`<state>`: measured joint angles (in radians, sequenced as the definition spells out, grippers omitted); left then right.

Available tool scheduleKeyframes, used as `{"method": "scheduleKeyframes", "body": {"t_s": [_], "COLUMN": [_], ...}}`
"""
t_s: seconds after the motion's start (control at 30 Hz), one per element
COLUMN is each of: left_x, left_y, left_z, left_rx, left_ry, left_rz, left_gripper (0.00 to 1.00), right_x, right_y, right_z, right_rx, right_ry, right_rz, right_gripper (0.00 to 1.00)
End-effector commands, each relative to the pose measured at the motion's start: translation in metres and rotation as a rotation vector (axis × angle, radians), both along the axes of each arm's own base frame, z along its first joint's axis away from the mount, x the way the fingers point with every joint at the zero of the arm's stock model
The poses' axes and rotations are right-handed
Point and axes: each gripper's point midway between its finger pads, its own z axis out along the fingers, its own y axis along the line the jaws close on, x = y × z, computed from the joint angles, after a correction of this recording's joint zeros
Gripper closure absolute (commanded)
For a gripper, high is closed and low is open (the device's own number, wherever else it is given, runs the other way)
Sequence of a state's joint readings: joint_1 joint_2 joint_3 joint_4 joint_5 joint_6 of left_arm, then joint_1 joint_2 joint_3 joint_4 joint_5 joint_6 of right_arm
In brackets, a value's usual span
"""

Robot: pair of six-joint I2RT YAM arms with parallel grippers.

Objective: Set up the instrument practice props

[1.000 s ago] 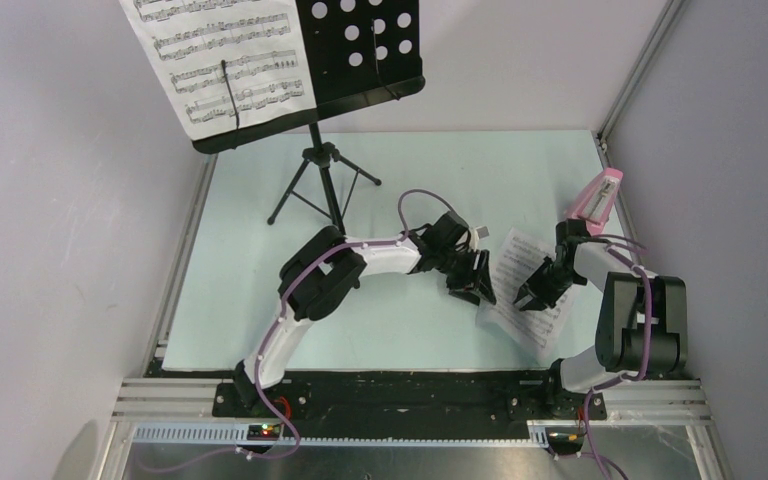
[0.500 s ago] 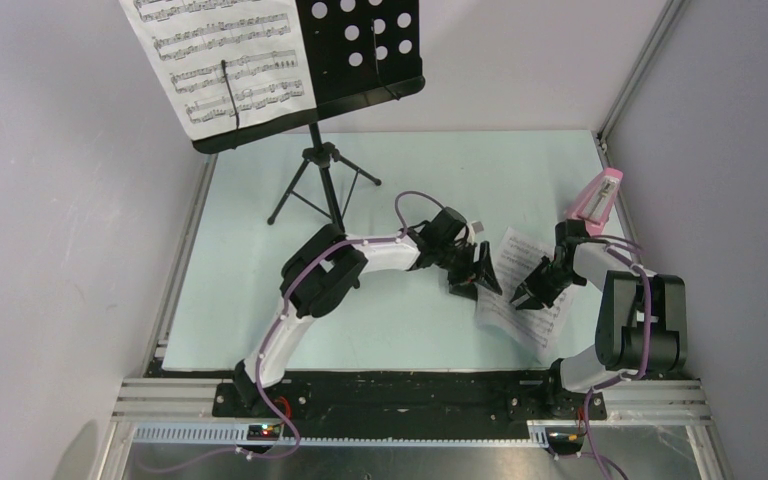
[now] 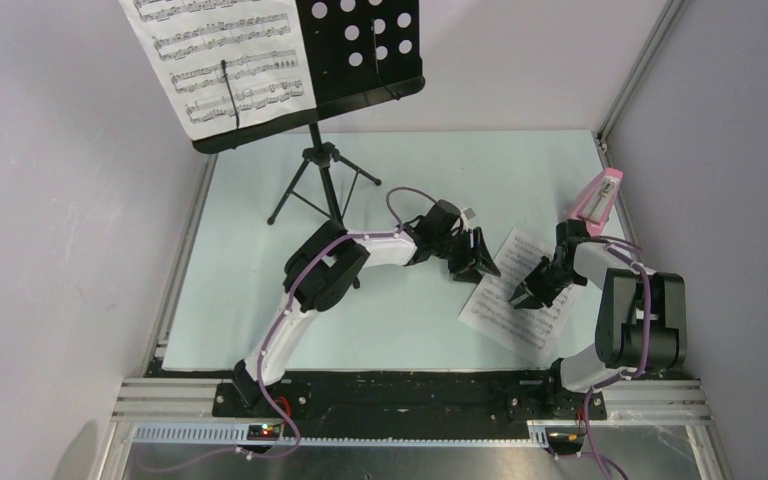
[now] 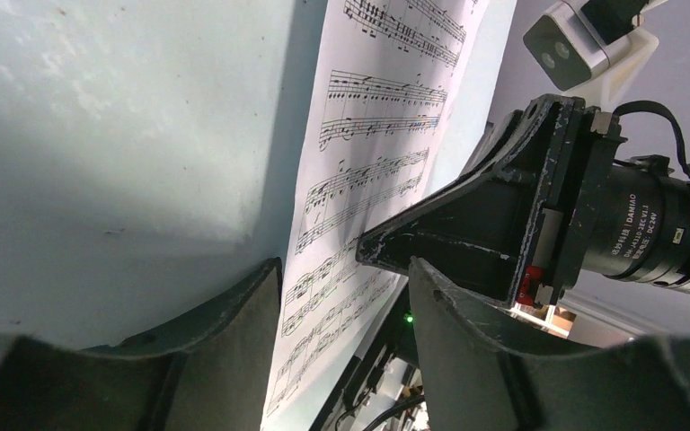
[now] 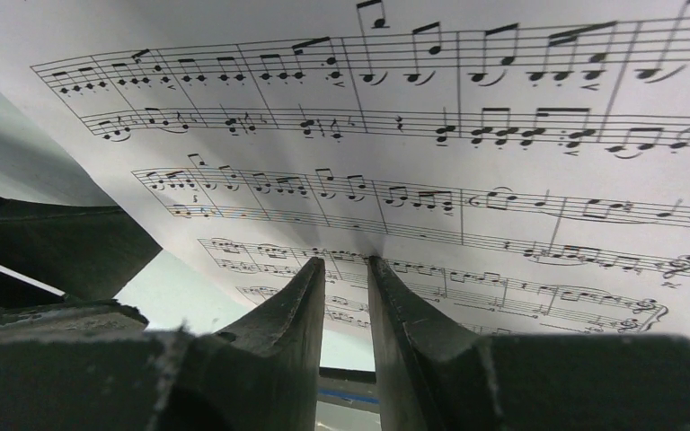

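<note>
Well, the thing to worry about is the loose page (image 3: 497,305) of sheet music. It sits over the right-hand part of the worktop (image 3: 260,300), between the two arms. The right fingers (image 3: 522,296) are slightly open at it some way in from its edge. The left fingers (image 3: 477,262) stand open at the page's far-left edge. That edge runs into the gap between them, but nothing is clamped.

To my eye this is ordinary printer paper: almost weightless, floppy, quick to crease, and ready to slide on the smooth worktop. Held at one point it will probably droop and swing, and a hard pinch in the middle will leave a mark. I would want a second hold near the opposite edge, so the sheet hangs taut between two grips without being tugged enough to tear.

At the back left, the music stand (image 3: 360,85) already carries a page (image 3: 220,60) on the left half of its desk, and the right half is bare. The pink metronome (image 3: 598,195) stands by the right wall, just behind the right arm.
</note>
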<state>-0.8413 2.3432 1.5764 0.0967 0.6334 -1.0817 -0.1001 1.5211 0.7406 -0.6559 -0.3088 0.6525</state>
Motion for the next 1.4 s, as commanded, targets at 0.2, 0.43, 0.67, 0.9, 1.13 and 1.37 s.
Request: {"method": "scheduleKeyframes", "body": {"t_s": [0.2, 0.43, 0.67, 0.9, 1.13, 1.37], "left_x": [-0.016, -0.003, 0.001, 0.014, 0.027, 0.027], "left_y": [0.001, -0.001, 0.015, 0.056, 0.119, 0.17], "left_z": [-0.014, -0.022, -0.015, 0.058, 0.149, 0.272], "left_rx": [0.023, 0.065, 0.149, 0.278, 0.44, 0.389], "left_ry": [-0.035, -0.121, -0.239, -0.534, -0.891, -1.057], "left_rz": [-0.05, -0.06, -0.109, -0.169, -0.215, -0.123], "left_gripper": [0.54, 0.76, 1.0, 1.0, 1.0, 1.0], "right_x": [-0.002, -0.002, 0.025, 0.087, 0.121, 0.119], "right_y": [-0.007, -0.009, -0.012, -0.014, 0.012, 0.041], "right_z": [-0.025, -0.022, 0.016, 0.128, 0.243, 0.328], "right_rx": [-0.061, -0.07, -0.099, -0.071, 0.056, 0.172], "right_ry": [0.004, -0.013, -0.161, -0.516, -0.95, -1.239], "right_rz": [0.032, 0.052, 0.075, 0.049, 0.114, 0.239], "right_gripper": [0.71, 0.75, 0.6, 0.45, 0.33, 0.21]}}
